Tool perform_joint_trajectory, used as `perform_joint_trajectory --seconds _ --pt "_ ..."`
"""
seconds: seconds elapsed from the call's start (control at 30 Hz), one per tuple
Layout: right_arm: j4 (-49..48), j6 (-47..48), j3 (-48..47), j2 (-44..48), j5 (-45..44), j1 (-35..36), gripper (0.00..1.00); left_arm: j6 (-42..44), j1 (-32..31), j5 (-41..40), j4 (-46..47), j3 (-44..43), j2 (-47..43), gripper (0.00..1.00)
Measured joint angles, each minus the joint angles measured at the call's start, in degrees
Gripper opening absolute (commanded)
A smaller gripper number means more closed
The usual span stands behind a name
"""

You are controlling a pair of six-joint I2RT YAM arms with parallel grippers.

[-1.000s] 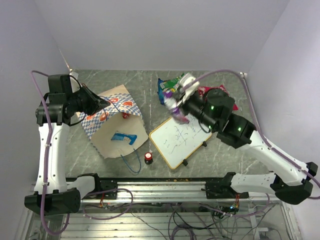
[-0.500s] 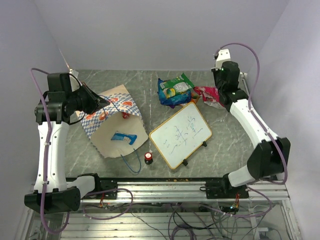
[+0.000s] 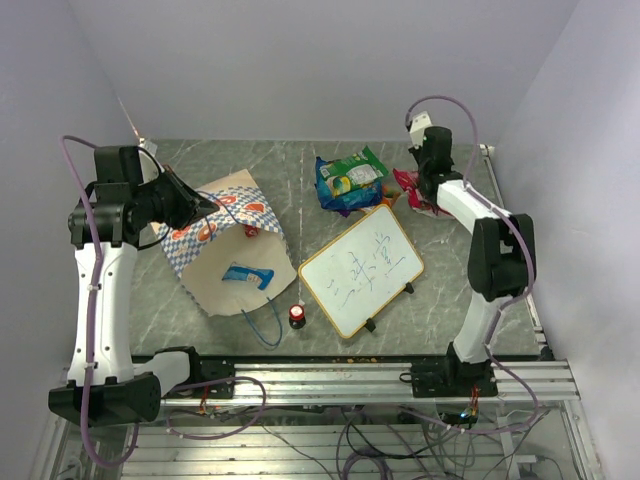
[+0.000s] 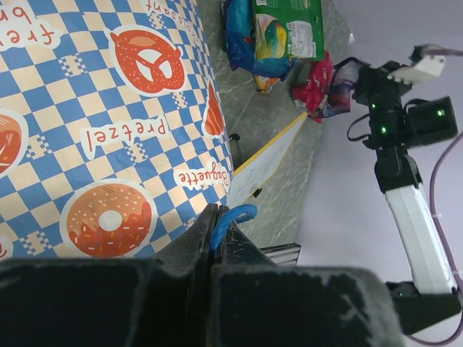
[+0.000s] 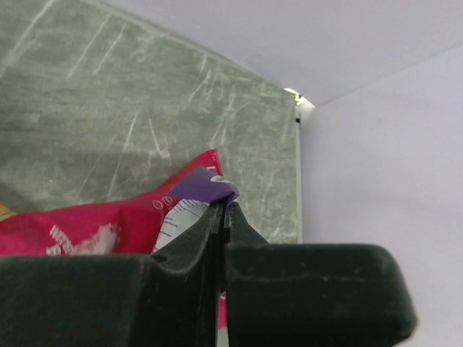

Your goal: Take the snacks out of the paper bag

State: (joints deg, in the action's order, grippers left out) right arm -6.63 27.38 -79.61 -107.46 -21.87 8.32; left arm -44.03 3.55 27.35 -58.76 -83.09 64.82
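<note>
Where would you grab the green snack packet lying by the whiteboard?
Probably its far edge, pinched from above: the green snack packet lies flat, overlapping the blue packet, with the whiteboard close on its near side.

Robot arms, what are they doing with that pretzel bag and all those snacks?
They are unpacking snacks. The left fingers are shut on the blue cord handle of the paper bag, which lies on the table. The right fingers pinch a purple packet at the far right corner, over a red-pink packet. A green packet and a blue packet already lie outside the bag.
</note>
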Motion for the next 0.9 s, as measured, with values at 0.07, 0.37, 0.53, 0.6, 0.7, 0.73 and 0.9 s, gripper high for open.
perform_joint_trajectory --seconds 0.07,0.37,0.53,0.6,0.7,0.73,0.9 --pt "-0.6 1.2 -1.4 -3.4 0.6 0.0 0.00 0.4 0.0 -0.2 -0.7 -0.3 0.2 0.07" --pt "-0.9 -2.1 -6.5 -11.8 5.1 0.1 0.00 2.0 0.0 -0.8 -2.2 -1.8 1.5 0.07" --pt "-0.9 -7.3 -5.2 -12.9 9.8 1.2 0.00 2.5 0.0 -0.8 -2.8 -1.8 2.3 0.07" --pt "-0.8 -9.0 -4.2 -12.9 11.2 1.6 0.00 2.7 0.0 -0.8 -2.9 -1.8 2.4 0.07" --pt "0.4 -11.5 -3.6 -13.6 12.3 2.1 0.00 2.9 0.0 -0.8 -3.0 -1.8 2.4 0.07" --pt "1.0 -12.1 -3.7 -13.7 12.6 2.2 0.08 2.9 0.0 -0.8 -3.0 -1.8 2.4 0.07" --pt "5.0 -15.0 -6.1 -13.4 12.0 2.3 0.42 3.1 0.0 -0.5 -3.0 -1.8 2.4 0.07"
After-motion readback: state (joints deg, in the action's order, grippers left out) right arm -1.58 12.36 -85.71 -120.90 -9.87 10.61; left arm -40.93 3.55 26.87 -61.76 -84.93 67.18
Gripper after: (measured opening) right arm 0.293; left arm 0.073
